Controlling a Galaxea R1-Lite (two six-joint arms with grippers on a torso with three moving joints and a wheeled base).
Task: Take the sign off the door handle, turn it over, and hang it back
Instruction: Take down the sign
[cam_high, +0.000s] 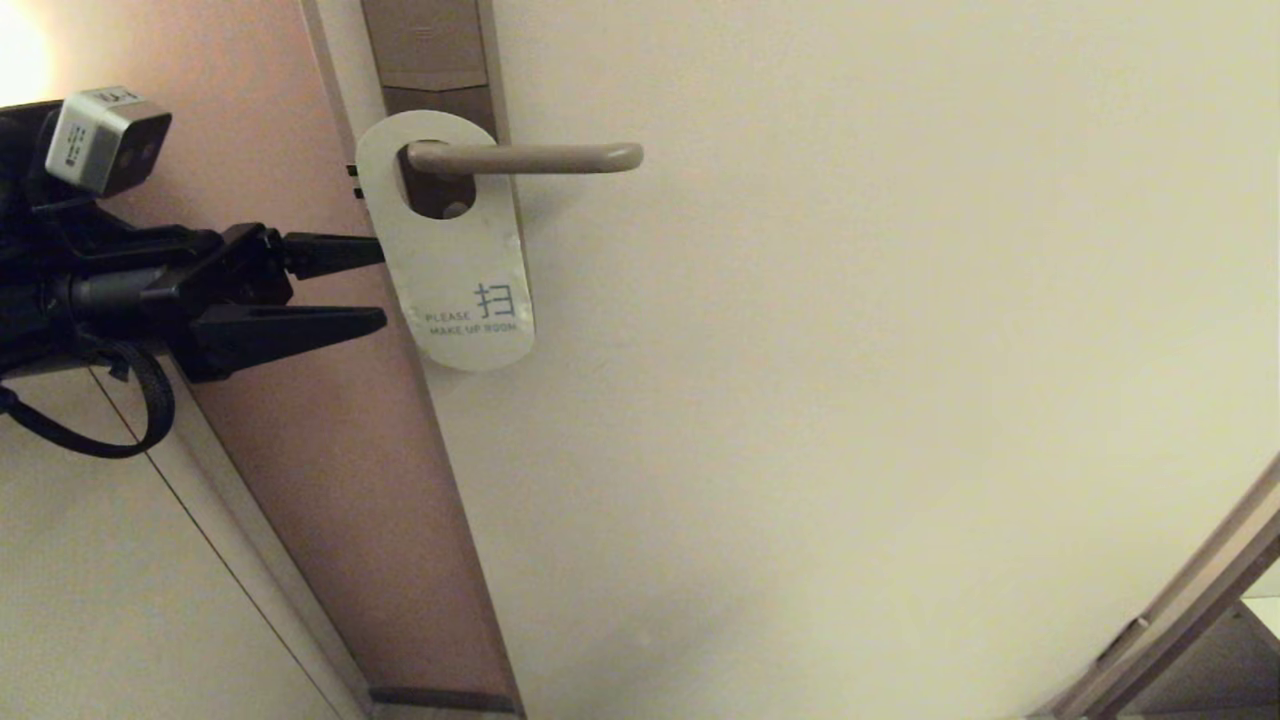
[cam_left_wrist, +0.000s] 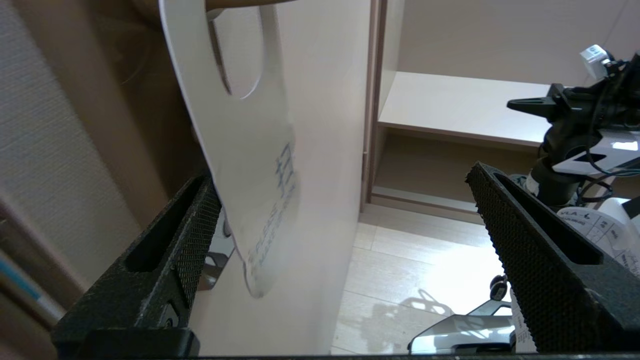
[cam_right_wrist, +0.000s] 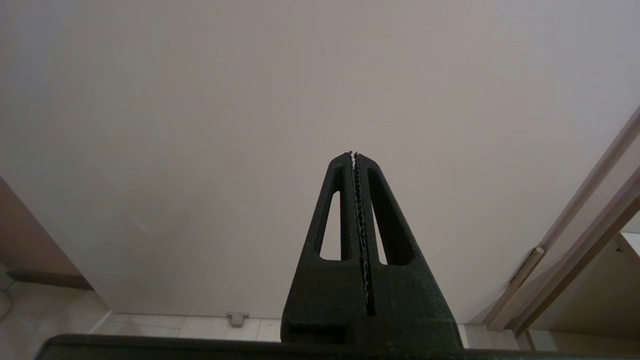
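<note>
Sign (cam_high: 455, 250) hanging on door handle (cam_high: 525, 157), white "MAKE UP ROOM" face outward. Left pincer (cam_high: 383, 284) spread wide, straddling the card's edge; right pincer (cam_right_wrist: 354, 155) closed, empty, facing the door. Best to pinch the card's lower edge squarely, then slide toward the lever's rounded tip without bending.

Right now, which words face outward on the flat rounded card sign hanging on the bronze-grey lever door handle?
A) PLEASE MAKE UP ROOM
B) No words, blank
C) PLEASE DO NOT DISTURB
A: the white sign on the door handle reads "PLEASE MAKE UP ROOM" near its lower end.
</note>
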